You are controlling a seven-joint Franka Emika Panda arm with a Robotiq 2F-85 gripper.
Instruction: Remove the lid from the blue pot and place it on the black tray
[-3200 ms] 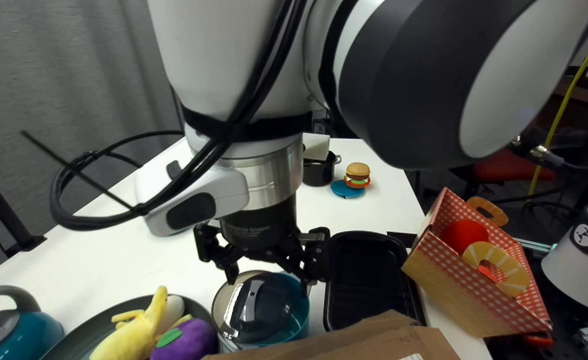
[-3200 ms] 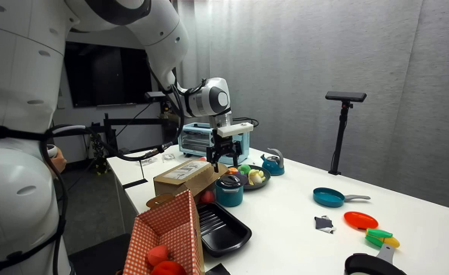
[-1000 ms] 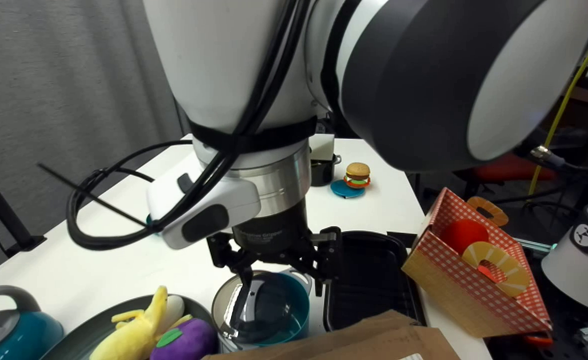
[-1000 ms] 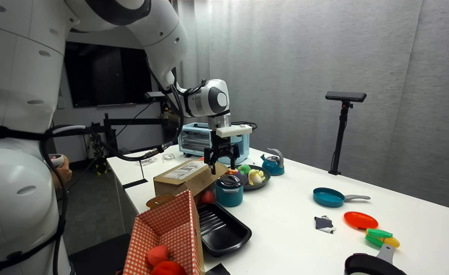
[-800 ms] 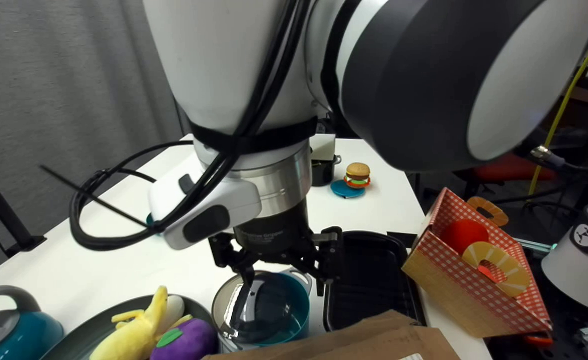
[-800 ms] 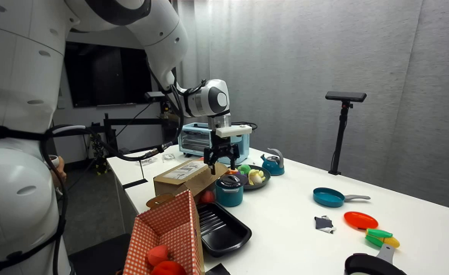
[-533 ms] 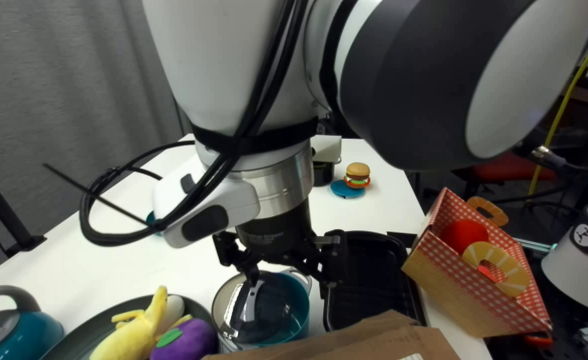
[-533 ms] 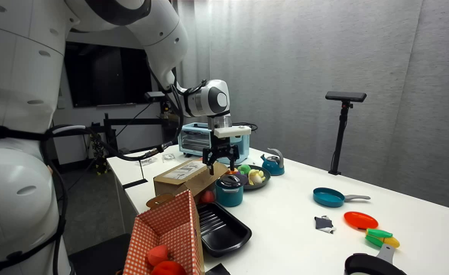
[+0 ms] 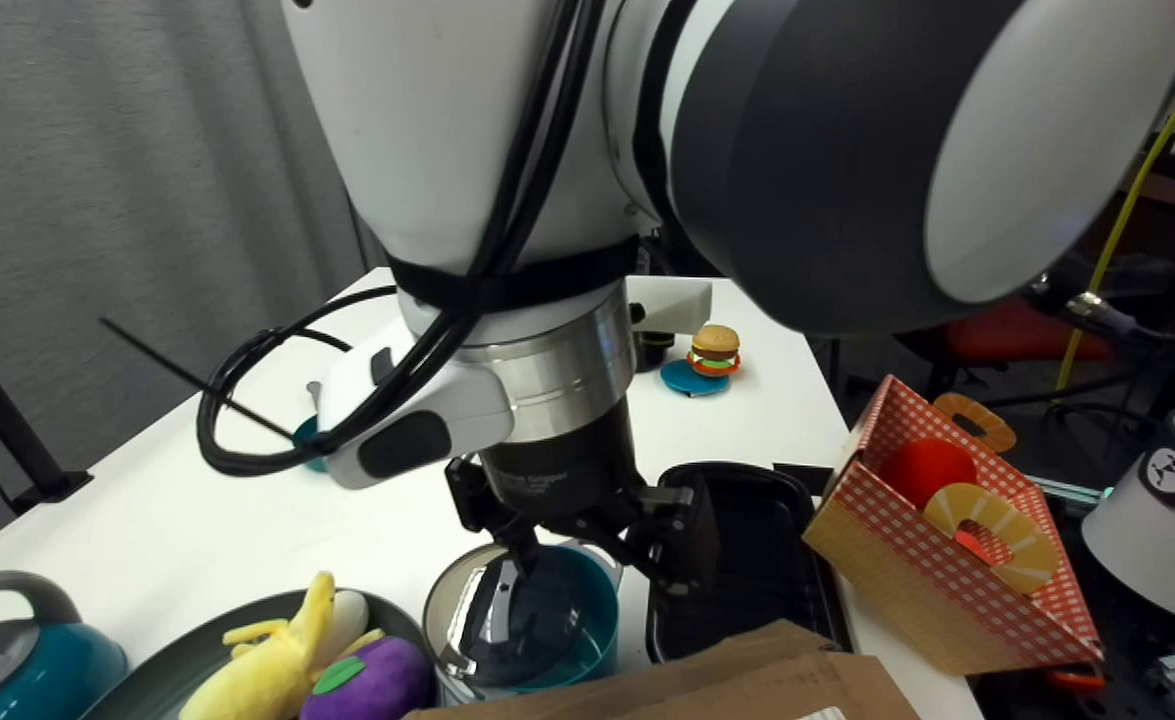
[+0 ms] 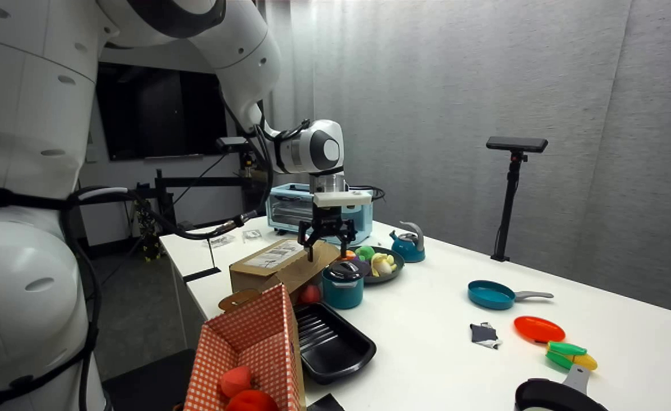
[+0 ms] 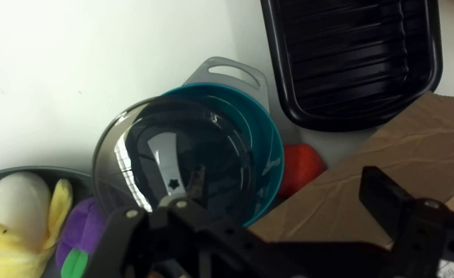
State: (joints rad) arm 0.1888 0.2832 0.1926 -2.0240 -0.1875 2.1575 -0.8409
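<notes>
The see-through lid (image 9: 517, 620) lies off-centre on the blue pot (image 9: 602, 625), leaving part of the pot's inside uncovered. In the wrist view the lid (image 11: 149, 154) sits left over the pot (image 11: 267, 154), its grey handle strip showing. The black tray (image 9: 757, 560) stands beside the pot; it also shows in the wrist view (image 11: 346, 58). My gripper (image 9: 599, 572) is open and holds nothing. It hovers above the pot, one finger over the lid and the other out towards the tray and the cardboard. The gripper also shows in an exterior view (image 10: 327, 255), with space below its fingertips.
A cardboard box (image 10: 278, 260) with a raised flap stands against the pot. A red-and-white checked box (image 10: 255, 337) borders the tray. A dark pan with plush food (image 10: 386, 277), a kettle (image 10: 408, 248) and a light-blue toaster oven (image 10: 292, 208) stand behind. A red toy (image 11: 302, 168) lies beside the pot.
My open gripper has shifted towards the tray side, slightly down, and turned about its vertical axis. The lid, pot and tray have not moved.
</notes>
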